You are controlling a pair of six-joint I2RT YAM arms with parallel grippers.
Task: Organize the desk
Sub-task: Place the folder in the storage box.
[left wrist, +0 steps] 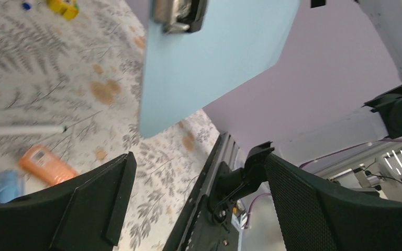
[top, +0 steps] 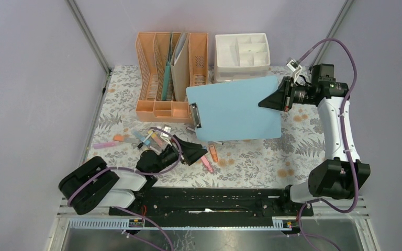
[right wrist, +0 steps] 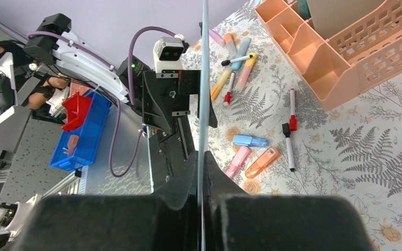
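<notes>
Here, the desk [top: 272, 157] lies flat before both arms. It is judged rigid and immovable, its cloth likely slippery, so only the clutter is graspable. The right gripper [top: 265, 103] pinches the edge of the thin, stiff blue clipboard [top: 235, 112] above it. The left gripper [top: 199, 152] is spread and empty beside scattered markers [top: 152, 138].

Pale lilac wall panels [top: 31, 78] are standing on three sides, with slanted aluminium posts [top: 89, 39] running up at the back corners. Soft, even light is falling across them. Off to one side, a blue bin [right wrist: 81, 137] holding a red tray [right wrist: 78, 107] is sitting by a stretch of grey speckled floor [right wrist: 29, 172].
</notes>
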